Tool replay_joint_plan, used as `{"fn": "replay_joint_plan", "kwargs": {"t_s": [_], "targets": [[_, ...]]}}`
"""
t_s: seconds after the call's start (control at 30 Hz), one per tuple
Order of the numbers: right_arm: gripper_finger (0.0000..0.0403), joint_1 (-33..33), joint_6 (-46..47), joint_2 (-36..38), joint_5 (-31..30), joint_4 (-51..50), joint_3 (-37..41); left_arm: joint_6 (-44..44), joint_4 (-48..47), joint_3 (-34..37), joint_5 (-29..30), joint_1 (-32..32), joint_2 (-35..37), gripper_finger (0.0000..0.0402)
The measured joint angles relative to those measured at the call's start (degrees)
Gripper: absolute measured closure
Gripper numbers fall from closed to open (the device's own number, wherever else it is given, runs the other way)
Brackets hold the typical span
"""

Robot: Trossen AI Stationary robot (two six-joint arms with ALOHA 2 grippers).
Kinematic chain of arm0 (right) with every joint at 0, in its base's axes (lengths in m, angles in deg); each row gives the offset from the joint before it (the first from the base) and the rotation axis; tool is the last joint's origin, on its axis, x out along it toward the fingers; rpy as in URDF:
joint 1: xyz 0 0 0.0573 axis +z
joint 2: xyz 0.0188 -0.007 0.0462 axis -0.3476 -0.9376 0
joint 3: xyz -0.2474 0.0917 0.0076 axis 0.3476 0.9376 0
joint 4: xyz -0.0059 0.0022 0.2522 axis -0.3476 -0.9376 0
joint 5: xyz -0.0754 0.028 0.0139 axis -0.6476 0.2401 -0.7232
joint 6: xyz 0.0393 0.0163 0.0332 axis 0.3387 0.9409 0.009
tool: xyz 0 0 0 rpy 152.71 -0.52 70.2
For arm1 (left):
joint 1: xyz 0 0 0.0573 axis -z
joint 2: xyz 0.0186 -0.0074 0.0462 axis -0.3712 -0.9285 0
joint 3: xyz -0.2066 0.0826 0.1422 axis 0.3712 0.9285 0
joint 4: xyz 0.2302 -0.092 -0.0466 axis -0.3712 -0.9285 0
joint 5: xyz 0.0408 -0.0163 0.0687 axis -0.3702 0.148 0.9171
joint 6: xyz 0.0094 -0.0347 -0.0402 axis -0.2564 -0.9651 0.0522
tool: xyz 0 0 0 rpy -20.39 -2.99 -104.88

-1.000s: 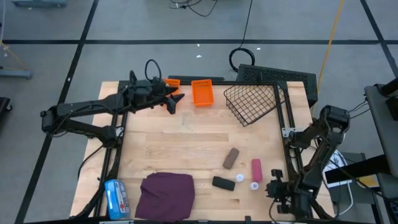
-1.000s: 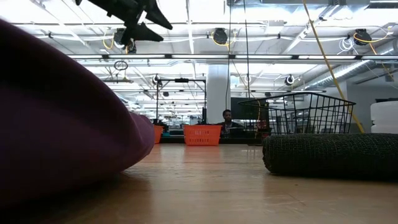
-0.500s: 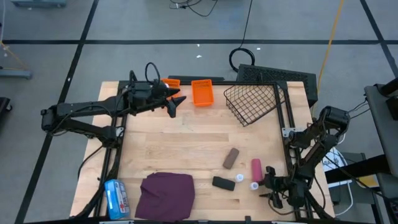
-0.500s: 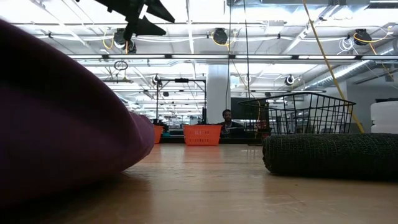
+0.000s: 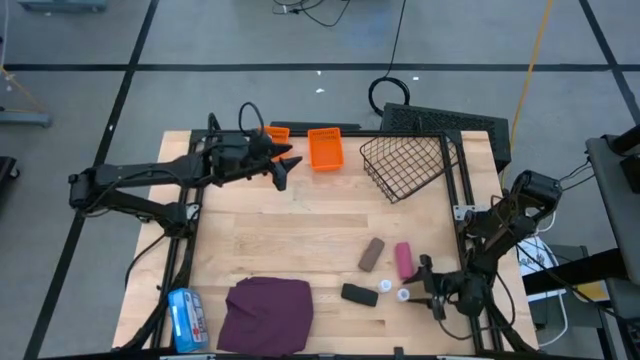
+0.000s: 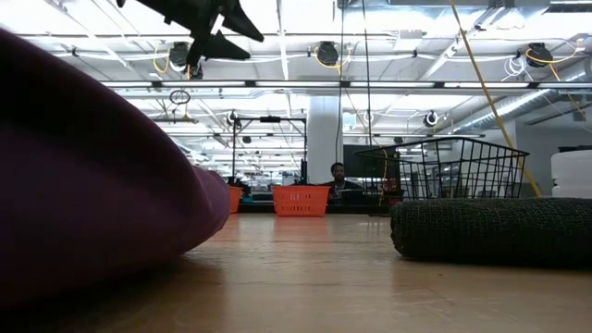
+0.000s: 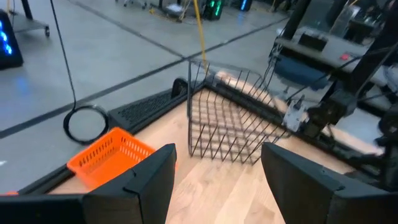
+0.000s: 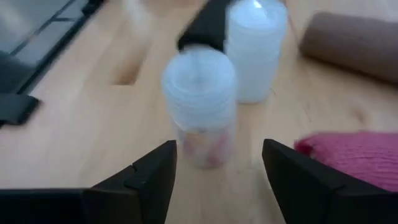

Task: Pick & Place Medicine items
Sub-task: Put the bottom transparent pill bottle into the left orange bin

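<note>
Right wrist view: right gripper (image 8: 214,180), jaws wide, faces the nearer upright white bottle (image 8: 199,106) straight ahead, centre frame; left gripper (image 5: 285,166) is out of this view, likewise spread.

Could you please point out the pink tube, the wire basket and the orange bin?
pink tube (image 5: 403,260): high view, mid-body.
wire basket (image 5: 408,166): high view, mesh floor.
orange bin (image 5: 325,149): high view, inside bottom.

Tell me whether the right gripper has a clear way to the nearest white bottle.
Probably yes: the right gripper is open, with the white bottle straight ahead and nothing between them; the pink tube lies off to one side.
</note>
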Motion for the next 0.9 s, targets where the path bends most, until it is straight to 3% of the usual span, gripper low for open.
{"fn": "replay_joint_plan", "kwargs": {"t_s": [0.43,0.7,0.9], "targets": [[0.0170,-3.63,-3.94,-0.30,4.88,2.80,0.00,0.09,0.65,-0.02,0.07,-0.02,-1.54,0.0155],[0.0172,-5.85,-7.93,-7.35,4.85,11.90,-0.05,0.05,4.58,-0.04,0.03,-0.02,-2.49,0.0156],[0.0206,-5.93,-8.77,-9.98,4.16,15.98,-0.05,-0.33,5.00,-0.04,0.02,-0.02,-2.57,0.0156]]}}
